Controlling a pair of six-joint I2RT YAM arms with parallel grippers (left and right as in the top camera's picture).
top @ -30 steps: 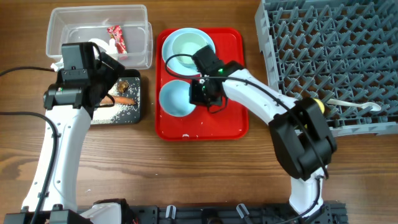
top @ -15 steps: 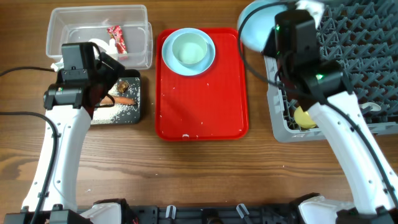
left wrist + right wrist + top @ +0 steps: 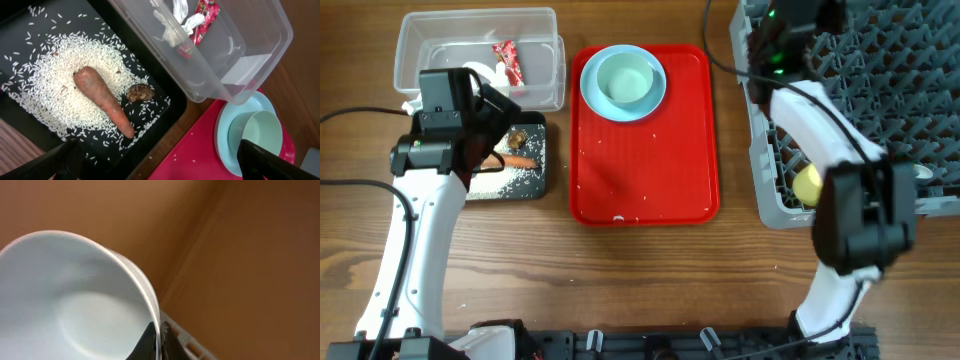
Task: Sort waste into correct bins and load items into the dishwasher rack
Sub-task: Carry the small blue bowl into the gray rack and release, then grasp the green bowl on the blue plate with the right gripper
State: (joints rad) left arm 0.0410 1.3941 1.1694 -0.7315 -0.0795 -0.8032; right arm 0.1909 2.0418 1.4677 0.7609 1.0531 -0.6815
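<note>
My right gripper (image 3: 159,339) is shut on the rim of a pale blue bowl (image 3: 75,295), held tilted above the far left corner of the grey dishwasher rack (image 3: 890,90). In the overhead view the gripper (image 3: 798,14) is at the top edge and the bowl is hidden. A second bowl (image 3: 625,78) sits in the plate (image 3: 590,92). A yellow cup (image 3: 807,185) and a white spoon (image 3: 905,172) lie in the rack. My left gripper (image 3: 160,167) is open over the black bin (image 3: 172,107), which holds the carrot (image 3: 102,100), rice (image 3: 50,85) and brown scrap (image 3: 140,92).
The clear bin (image 3: 545,30) holds the red wrapper (image 3: 507,60) and white tissue (image 3: 480,72). The flat red tray (image 3: 645,170) lies mid-table with a few rice grains on it. The rack's corner (image 3: 187,340) shows under the held bowl.
My right arm lifted the bowl off the red tray and carried it up and right to the rack's far left corner. The left arm has not moved.
</note>
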